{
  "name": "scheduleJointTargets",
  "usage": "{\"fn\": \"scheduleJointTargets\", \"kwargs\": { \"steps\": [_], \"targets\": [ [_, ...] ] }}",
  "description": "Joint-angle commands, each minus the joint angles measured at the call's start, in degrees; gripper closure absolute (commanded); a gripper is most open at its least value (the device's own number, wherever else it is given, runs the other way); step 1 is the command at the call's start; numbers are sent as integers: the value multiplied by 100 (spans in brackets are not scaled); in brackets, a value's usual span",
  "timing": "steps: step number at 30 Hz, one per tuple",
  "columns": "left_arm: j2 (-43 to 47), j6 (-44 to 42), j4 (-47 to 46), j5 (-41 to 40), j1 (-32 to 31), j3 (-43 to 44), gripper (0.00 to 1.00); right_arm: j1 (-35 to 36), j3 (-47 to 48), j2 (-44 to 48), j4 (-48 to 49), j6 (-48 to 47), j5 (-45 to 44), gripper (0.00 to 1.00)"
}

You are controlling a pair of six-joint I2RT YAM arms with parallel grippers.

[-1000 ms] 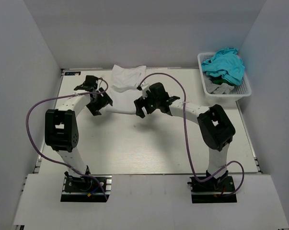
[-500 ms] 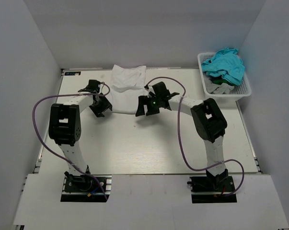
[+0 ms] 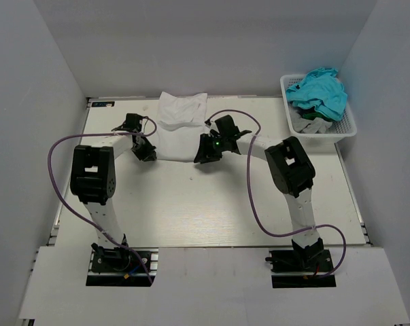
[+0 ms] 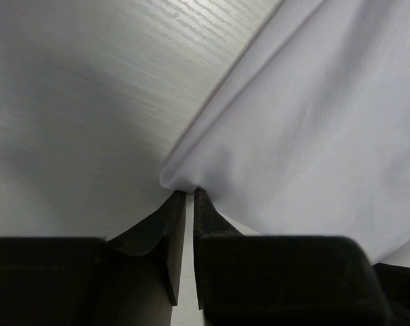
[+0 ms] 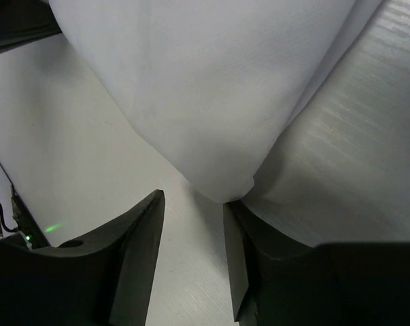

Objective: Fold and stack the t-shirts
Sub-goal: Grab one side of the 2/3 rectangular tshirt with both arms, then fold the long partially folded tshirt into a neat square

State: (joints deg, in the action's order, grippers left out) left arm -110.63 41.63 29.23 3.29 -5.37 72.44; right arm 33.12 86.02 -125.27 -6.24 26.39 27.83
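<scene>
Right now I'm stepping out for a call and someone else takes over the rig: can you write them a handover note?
Left gripper: shut, pinching the near left corner of the white t-shirt.
Right gripper: open, astride its near right corner, not gripping.
The shirt lies mostly flat at the far middle of the table; turquoise t-shirts heaped in the basket, far right.
Done: nothing stacked.
Left: fold the white one, then the turquoise ones, stack.

I can read no text, label, brand, number or sign in any view from my station. A small dark strip (image 3: 103,104) sits at the far left corner of the counter (image 3: 191,204), too small for me to tell whether it carries writing.
</scene>
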Motion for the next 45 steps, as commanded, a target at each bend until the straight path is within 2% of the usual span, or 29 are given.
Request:
{"fn": "scheduleJointTargets", "kwargs": {
  "steps": [1, 2, 4, 5, 8, 10, 11, 17, 25, 29, 34, 35, 39, 42, 45],
  "targets": [
    [-46, -5, -172, 146, 9, -81, 79, 10, 274, -234, 123, 120, -24, 55],
    [-107, -5, -172, 146, 9, -81, 87, 19, 319, -252, 132, 112, -50, 57],
    [-161, -5, -172, 146, 9, -29, 97, 27, 380, -313, 123, 120, -85, 67],
    [-161, -5, -172, 146, 9, -29, 100, 19, 363, -314, 149, 112, -85, 68],
    [-213, -5, -242, 146, 9, -29, 100, 10, 398, -349, 255, 147, -208, 77],
    [-92, -5, -295, 146, 9, -29, 100, 1, 442, -393, 255, 182, -200, 89],
    [-21, -5, -382, 146, -52, -116, 100, -16, 416, -393, 264, 182, -182, 100],
    [734, -5, -813, -48, -105, -705, 100, 18, -5, -33, 474, -81, -129, 100],
    [1877, 266, -867, 75, -105, -1566, 100, 159, -1743, 1601, 1063, -871, -164, 100],
    [2580, 337, -673, 776, -175, -1882, 100, 221, -1948, 2355, 425, -1275, 54, 100],
    [3872, 442, -226, 1313, -228, -2445, 100, 344, -2467, 3359, -175, -1382, 223, 100],
    [4039, 443, -25, 1376, -228, -2446, 100, 353, -2519, 3708, -228, -1313, 205, 100],
    [4541, 391, 538, 1508, -228, -2060, 100, 318, -2485, 4133, -483, -1031, 134, 100],
    [4594, 268, 899, 1218, -228, -1542, 100, 291, -2353, 4292, -606, -934, 179, 100],
    [4533, 214, 900, 1078, -228, -1146, 100, 265, -2125, 4362, -861, -829, -399, 100]
  ]
}}
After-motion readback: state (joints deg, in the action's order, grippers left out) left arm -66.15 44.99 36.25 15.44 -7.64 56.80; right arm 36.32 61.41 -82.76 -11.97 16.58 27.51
